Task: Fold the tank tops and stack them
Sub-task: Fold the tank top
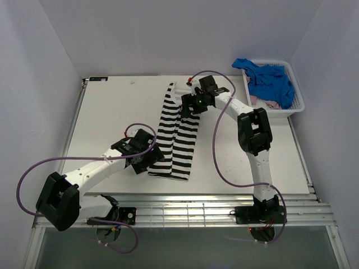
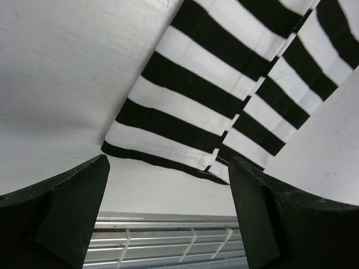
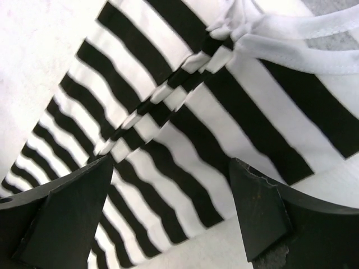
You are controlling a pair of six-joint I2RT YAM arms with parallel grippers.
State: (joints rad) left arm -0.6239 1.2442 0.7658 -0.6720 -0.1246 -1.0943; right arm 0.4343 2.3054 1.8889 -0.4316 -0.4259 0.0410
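The striped tank top lies flat on the worktop, mid-width, running from the far edge toward the near edge. It is folded lengthwise into a long, narrow strip of black and white horizontal bands, with a crease down its middle and white-bound straps at the far end. The left fingers are spread wide at the near hem, gripping nothing. The right fingers are spread wide over the strap end, also gripping nothing. The blue tank top and pink tank top lie crumpled in the basket at the far right corner.
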